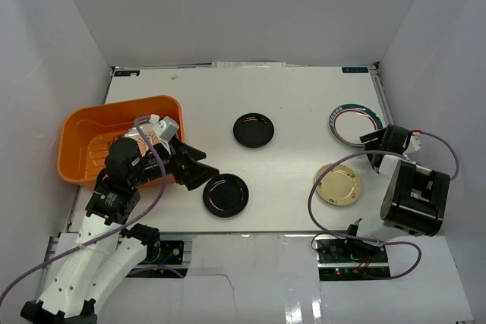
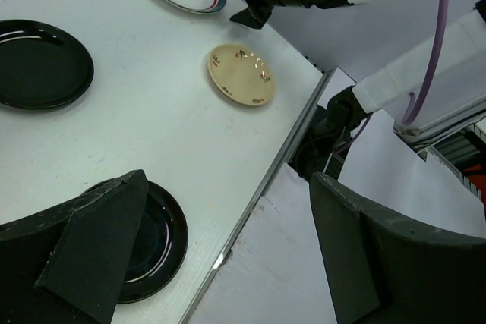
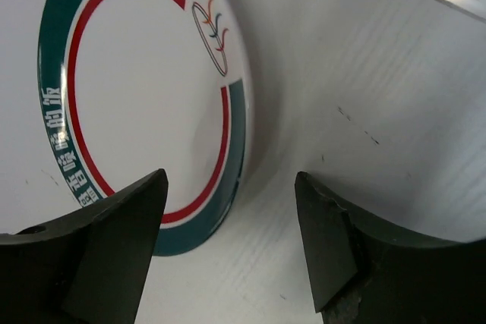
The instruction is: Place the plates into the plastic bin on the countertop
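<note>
The orange plastic bin (image 1: 83,142) sits at the left of the white countertop (image 1: 296,96). My left arm hides part of a patterned plate (image 1: 146,137) inside it. My left gripper (image 1: 207,168) is open and empty, just left of the near black plate (image 1: 228,195); in the left wrist view (image 2: 228,180) that plate (image 2: 163,237) lies under one finger. The second black plate (image 1: 254,130) lies mid-table. The tan-gold plate (image 1: 339,184) is at the right front. My right gripper (image 1: 370,149) is open, low at the rim of a white plate with a teal and red rim (image 1: 355,123). In the right wrist view (image 3: 228,180) that plate's edge (image 3: 144,89) lies between the jaws.
White walls enclose the table on three sides. The table's front edge (image 2: 258,195) runs beside my left gripper. Purple cables (image 1: 319,187) loop near the right arm's base and the tan-gold plate.
</note>
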Robot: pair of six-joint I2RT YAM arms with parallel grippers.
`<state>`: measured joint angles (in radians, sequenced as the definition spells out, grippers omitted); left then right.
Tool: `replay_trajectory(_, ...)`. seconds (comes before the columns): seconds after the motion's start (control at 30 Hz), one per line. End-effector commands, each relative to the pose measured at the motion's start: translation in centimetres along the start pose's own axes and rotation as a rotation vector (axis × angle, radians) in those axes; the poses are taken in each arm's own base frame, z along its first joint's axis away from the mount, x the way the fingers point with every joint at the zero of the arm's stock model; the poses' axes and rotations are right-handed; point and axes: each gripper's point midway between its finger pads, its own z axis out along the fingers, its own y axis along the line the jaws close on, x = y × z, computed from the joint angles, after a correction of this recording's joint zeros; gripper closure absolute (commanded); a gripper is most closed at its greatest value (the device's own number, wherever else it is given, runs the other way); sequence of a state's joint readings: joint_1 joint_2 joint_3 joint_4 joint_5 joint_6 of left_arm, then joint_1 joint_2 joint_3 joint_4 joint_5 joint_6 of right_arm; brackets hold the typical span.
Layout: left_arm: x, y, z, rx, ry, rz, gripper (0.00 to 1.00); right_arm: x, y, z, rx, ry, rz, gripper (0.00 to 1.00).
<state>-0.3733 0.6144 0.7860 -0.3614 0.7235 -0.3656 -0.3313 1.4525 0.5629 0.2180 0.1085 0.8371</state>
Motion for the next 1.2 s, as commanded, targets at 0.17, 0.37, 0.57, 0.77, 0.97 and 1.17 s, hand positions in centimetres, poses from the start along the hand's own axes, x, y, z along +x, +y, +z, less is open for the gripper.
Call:
replay_trajectory(0.17, 1.7, 0.7, 0.7, 0.004, 0.044, -0.017, 0.02, 1.4, 2.8, 4.1, -0.173, 0.078, 0.088, 0.61)
replay_trajectory(0.37, 0.4, 1.1, 1.5, -0.017, 0.047, -0.052, 0.02, 0.3, 6.7, 2.3, -0.365, 0.054, 0.108, 0.92)
replay_trajectory(0.57, -1.8, 3.1, 3.4, -0.096, 0.020, -0.133, 0.02, -0.7, 14.8, -6.3, -0.685, 0.007, -0.012, 0.92)
replay_trajectory(0.77, -3.3, 4.8, 5.5, -0.128, -0.017, -0.188, 0.04, 5.7, 19.2, -14.9, -0.951, 0.156, -0.199, 0.92)
replay_trajectory(0.97, -3.7, 7.1, 7.5, -0.183, -0.043, -0.212, 0.06, 10.9, 21.1, -21.5, -1.178, 0.375, -0.256, 0.92)
replay_trajectory(1.17, -2.3, 9.3, 9.8, -0.229, -0.014, -0.232, 0.15, 14.8, 21.4, -26.3, -1.320, 0.563, -0.343, 0.92)
